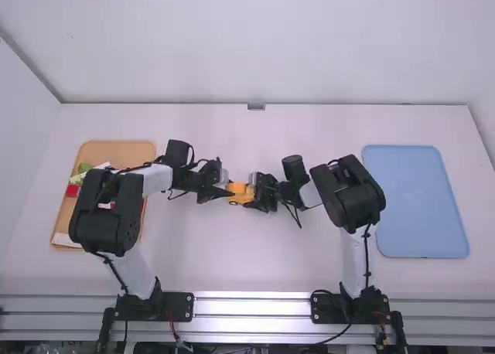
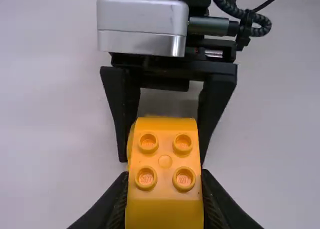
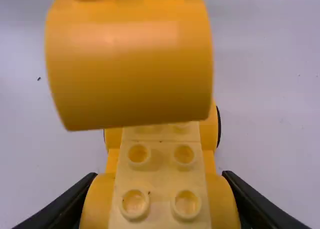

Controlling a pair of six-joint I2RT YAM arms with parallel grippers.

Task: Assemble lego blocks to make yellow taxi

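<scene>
Mid-table, my left gripper (image 1: 226, 190) faces my right gripper (image 1: 254, 199), with yellow pieces (image 1: 240, 192) between them. In the left wrist view my left gripper (image 2: 165, 199) is shut on a yellow rounded block (image 2: 165, 161) with four studs on one face. The same block (image 3: 130, 74) hangs over the far part of a yellow car base (image 3: 160, 164), which has pale studs and wheels. My right gripper (image 3: 159, 199) is closing on the near end of that base. Whether block and base touch is hidden.
At the left, an orange tray (image 1: 120, 151) holds green, red and white pieces, partly under the left arm. A blue tray (image 1: 415, 201) lies at the right, beyond the right arm.
</scene>
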